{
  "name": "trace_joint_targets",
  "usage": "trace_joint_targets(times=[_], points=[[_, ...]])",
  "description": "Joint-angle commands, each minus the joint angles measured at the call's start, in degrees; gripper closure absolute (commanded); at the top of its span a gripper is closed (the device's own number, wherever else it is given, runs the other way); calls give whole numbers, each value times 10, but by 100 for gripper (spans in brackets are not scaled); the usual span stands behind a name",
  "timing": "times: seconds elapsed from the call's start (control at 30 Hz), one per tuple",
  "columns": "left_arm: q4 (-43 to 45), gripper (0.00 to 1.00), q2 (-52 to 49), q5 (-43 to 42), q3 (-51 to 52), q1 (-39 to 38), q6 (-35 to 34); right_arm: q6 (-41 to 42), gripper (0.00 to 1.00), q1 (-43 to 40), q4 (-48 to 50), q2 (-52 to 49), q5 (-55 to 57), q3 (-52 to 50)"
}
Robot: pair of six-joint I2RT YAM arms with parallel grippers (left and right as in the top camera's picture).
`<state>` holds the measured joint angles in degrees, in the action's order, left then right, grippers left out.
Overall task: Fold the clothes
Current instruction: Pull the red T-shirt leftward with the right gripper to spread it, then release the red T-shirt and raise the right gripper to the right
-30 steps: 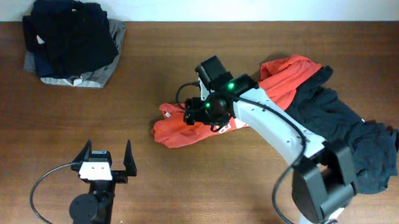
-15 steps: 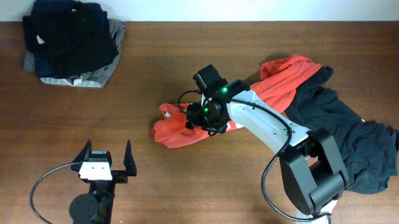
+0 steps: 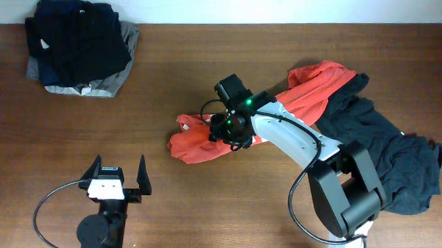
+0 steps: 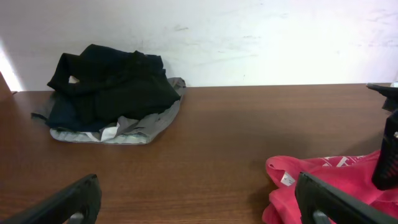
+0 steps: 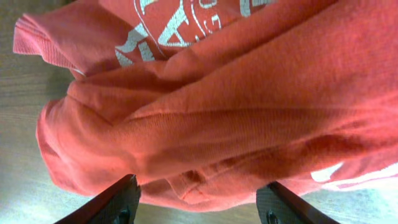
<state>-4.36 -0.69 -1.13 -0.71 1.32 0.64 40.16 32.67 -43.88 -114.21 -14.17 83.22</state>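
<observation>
The clothes, a red-orange T-shirt [image 3: 194, 144] with white lettering, lie bunched mid-table, one end trailing back right toward a dark garment. My right gripper [image 3: 222, 129] hangs low over the bunched part. In the right wrist view the shirt [image 5: 217, 93] fills the frame. A rounded fold sits between the fingers of the right gripper [image 5: 199, 198], which stand apart on either side of it: open. My left gripper [image 3: 118, 168] rests near the front edge, wide open and holding nothing. In the left wrist view the shirt [image 4: 323, 180] shows beside the right finger of the left gripper [image 4: 198, 190].
A charcoal-black garment [image 3: 386, 148] lies crumpled at the right, partly over the shirt's far end. A pile of navy and grey garments [image 3: 80, 49] sits at the back left corner, seen as the pile [image 4: 112, 93] against the white wall.
The right arm's wrist has shifted a little left and lower over the bunched shirt. The left arm and the shirt have not visibly moved.
</observation>
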Motion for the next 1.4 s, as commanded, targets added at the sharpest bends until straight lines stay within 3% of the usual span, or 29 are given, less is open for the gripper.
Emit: trace_joint_targets(times=[0.0,0.23,0.4,0.7,0.8,1.1,1.37], points=[[-2,1,4,-8,2,4,11,8,36,3,8,-22,13,-7],[-2,1,4,-8,2,4,11,8,48,3,16,-26,14,-7],[-2,1,4,-8,2,4,11,9,75,3,12,-26,25,-7],[-2,1,4,-8,2,4,11,8,84,3,-13,2,38,0],[-2,1,4,-8,2,4,11,6,96,4,-22,25,39,12],[-2,1,4,-8,2,4,11,-9,96,4,28,52,19,66],[-2,1,4,-8,2,4,11,-9,96,3,262,51,18,69]])
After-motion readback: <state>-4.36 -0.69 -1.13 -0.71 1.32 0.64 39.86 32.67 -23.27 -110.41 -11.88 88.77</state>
